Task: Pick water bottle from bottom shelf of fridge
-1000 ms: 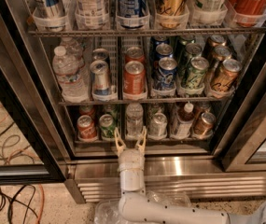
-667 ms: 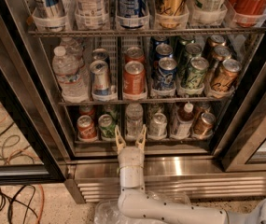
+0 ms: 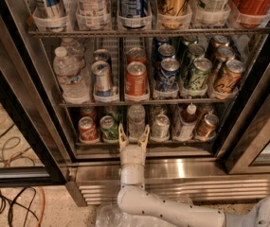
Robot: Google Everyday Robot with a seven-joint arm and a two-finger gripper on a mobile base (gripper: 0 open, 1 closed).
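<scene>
The fridge (image 3: 139, 167) stands open in front of me, steel-framed with wire racks. On the bottom shelf (image 3: 144, 142) the small clear water bottle (image 3: 136, 119) with a white cap stands in the third lane from the left, between a green can (image 3: 108, 128) and a silver can (image 3: 160, 126). My gripper (image 3: 133, 136) is at the shelf's front edge, directly before the bottle. Its two yellowish fingers are open, one either side of the bottle's base, not closed on it.
A red can (image 3: 86, 129), a white-capped bottle with an amber neck (image 3: 186, 122) and a bronze can (image 3: 206, 125) also stand on the bottom shelf. Larger water bottles (image 3: 69, 74) and cans fill the racks above. Cables (image 3: 6, 202) lie on the floor at left. A glass door (image 3: 257, 136) stands at right.
</scene>
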